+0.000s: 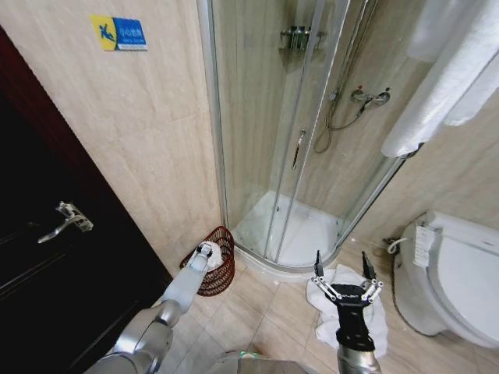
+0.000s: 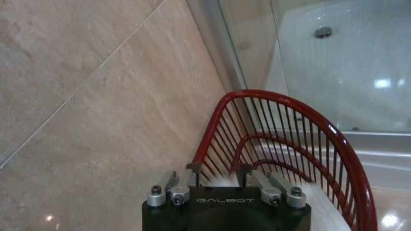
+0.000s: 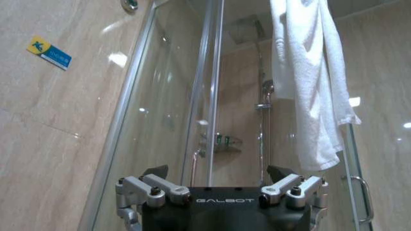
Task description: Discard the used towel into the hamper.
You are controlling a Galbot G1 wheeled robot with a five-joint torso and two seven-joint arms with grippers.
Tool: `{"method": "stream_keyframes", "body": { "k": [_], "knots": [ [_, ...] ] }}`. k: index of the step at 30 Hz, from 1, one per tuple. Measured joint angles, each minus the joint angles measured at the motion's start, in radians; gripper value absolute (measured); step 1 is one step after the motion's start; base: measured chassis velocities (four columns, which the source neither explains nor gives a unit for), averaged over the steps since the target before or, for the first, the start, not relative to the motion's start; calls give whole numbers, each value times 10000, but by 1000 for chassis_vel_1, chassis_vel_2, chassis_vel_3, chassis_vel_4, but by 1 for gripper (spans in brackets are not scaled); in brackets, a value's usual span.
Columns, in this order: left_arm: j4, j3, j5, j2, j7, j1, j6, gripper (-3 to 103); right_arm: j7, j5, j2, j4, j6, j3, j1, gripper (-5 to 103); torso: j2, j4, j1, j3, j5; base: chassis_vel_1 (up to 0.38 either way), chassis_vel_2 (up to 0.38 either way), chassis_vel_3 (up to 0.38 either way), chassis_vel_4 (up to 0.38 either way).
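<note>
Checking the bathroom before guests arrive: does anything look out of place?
Yes: a white towel lies crumpled on the floor tiles between the shower base and the toilet, beneath the open right tool, not in the hamper.

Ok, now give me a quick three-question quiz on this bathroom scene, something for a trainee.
1. True or false: the right gripper is open.
2. Which gripper is at the rim of the hamper? A) the left gripper B) the right gripper C) both
3. Fill in: the white towel on the floor lies between the shower tray and the ____.

Key: 1 true; 2 A; 3 toilet.
</note>
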Motion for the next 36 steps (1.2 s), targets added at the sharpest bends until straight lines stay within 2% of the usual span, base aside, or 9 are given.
{"method": "stream_keyframes", "body": {
  "k": [5,6,10,11,12,14,18,23,36],
  "knots": [
    [-55,12,-44,3,0,68,-63,51,-4,2,0,-12,12,2,-5,100,0,1,-1,0,1,0,0,0,0],
    [-126,27,-52,18,29,127,-73,61,-7,2,0,-12,12,0,-6,100,0,1,-1,0,-1,0,0,0,0],
    [-251,56,-52,58,75,247,-100,61,-9,5,0,-12,12,-5,-7,100,0,1,-1,0,0,0,0,0,0],
    [-300,57,-19,84,121,336,-184,78,-9,15,0,-17,13,-6,-4,100,0,3,-1,0,0,0,0,0,0],
    [-340,45,104,104,169,411,-325,84,-9,22,0,-44,21,-4,-4,100,0,3,-1,0,0,0,0,0,0],
    [-403,42,147,119,201,465,-379,84,-9,24,0,-67,44,0,-5,100,0,2,-1,0,0,0,0,0,0],
    [-884,151,-517,274,453,778,-993,97,-11,21,0,-107,90,10,-37,100,-2,1,-1,0,0,0,0,0,0],
    [-3015,708,-2517,1076,770,2011,-1051,100,36,80,0,-93,65,39,-5,100,-2,4,-2,0,1,0,0,0,0],
    [-7881,-814,-4324,2482,1281,5369,-643,100,89,228,0,148,-138,-76,31,100,-1,6,-2,-1,-1,0,0,0,0]
  ]
}}
